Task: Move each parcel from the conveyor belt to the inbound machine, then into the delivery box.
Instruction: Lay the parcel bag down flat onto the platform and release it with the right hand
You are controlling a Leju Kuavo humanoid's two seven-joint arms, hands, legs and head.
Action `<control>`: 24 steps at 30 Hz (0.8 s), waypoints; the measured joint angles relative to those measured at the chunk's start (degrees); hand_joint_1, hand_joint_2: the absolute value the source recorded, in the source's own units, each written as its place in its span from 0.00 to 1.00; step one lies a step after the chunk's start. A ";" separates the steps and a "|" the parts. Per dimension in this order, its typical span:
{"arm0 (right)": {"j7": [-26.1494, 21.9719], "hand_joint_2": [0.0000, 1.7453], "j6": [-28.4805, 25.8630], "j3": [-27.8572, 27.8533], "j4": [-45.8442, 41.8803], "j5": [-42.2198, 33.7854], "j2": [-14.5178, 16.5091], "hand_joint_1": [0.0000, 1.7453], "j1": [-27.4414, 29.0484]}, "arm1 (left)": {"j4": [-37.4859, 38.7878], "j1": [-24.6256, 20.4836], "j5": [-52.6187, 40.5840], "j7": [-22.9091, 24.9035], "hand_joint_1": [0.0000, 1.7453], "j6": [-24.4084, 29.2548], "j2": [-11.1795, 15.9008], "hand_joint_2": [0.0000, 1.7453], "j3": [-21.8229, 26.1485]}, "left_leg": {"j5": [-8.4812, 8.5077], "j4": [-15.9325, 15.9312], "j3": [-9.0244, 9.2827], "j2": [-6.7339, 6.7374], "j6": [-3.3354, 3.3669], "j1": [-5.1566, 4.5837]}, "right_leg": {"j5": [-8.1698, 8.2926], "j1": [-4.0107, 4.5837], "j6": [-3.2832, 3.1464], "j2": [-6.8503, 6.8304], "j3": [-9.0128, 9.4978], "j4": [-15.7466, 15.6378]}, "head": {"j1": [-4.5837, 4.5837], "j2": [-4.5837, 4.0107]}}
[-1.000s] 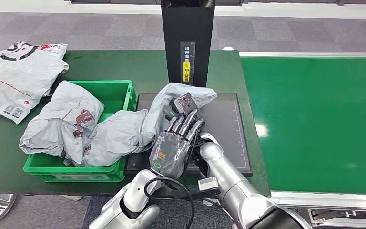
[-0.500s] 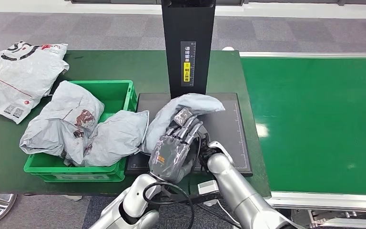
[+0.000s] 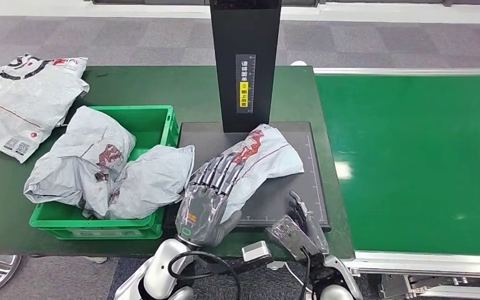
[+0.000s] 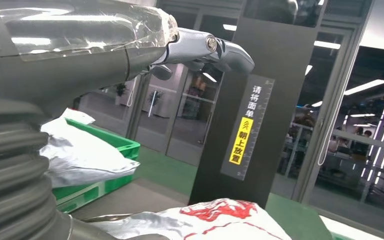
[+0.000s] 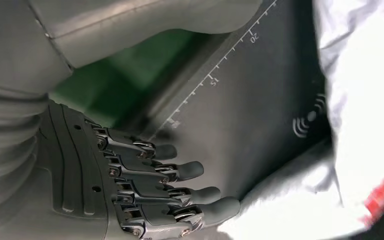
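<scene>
A grey parcel with red print [image 3: 269, 156] lies flat on the dark plate of the inbound machine [image 3: 294, 194], just in front of its black column [image 3: 245, 62]. My left hand [image 3: 209, 197] lies over the parcel's near left end with its fingers stretched out straight; the left wrist view has those fingers [image 4: 220, 50] above the parcel [image 4: 215, 220]. My right hand [image 3: 300, 228] is at the plate's front edge, apart from the parcel, with its fingers spread and nothing in them. From the right wrist, the right hand [image 5: 145, 190] hovers over the plate [image 5: 260, 110] beside the parcel [image 5: 365, 100].
A green crate [image 3: 156, 119] left of the plate holds two crumpled grey parcels [image 3: 94, 156]. A white printed parcel [image 3: 25, 100] lies on the table's far left. The green conveyor belt [image 3: 419, 156] runs along the right.
My right hand has let go of the parcel and pulled back to the plate's front edge. The parcel has dropped from a bunched, lifted shape to lie flat, red print up.
</scene>
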 joint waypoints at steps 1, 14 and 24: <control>-0.01 1.00 -0.10 -0.36 -1.87 0.16 -0.28 0.00 1.21 | -0.13 0.24 -0.08 -0.03 0.00 0.01 0.13 1.00 0.16 | 0.00 0.00 0.01 0.00 0.00 0.00 | -0.02 0.01 -0.01 0.01 0.00 0.00 | 0.00 0.00; -0.04 1.00 0.44 -2.91 -10.08 0.02 -0.92 0.00 6.29 | 0.00 0.77 -0.15 0.02 0.00 -0.55 0.58 1.00 0.84 | 0.02 0.00 0.08 0.00 -0.01 0.01 | -0.03 0.00 -0.01 0.00 0.07 0.01 | 0.00 0.00; -0.89 1.00 4.96 -3.51 -9.38 0.52 -0.05 0.00 4.54 | 22.28 -11.64 1.06 -2.14 0.00 -0.84 -2.91 1.00 5.99 | 0.16 0.00 0.12 0.00 -0.05 0.01 | 0.11 0.02 -0.03 0.00 0.11 0.03 | 0.00 0.00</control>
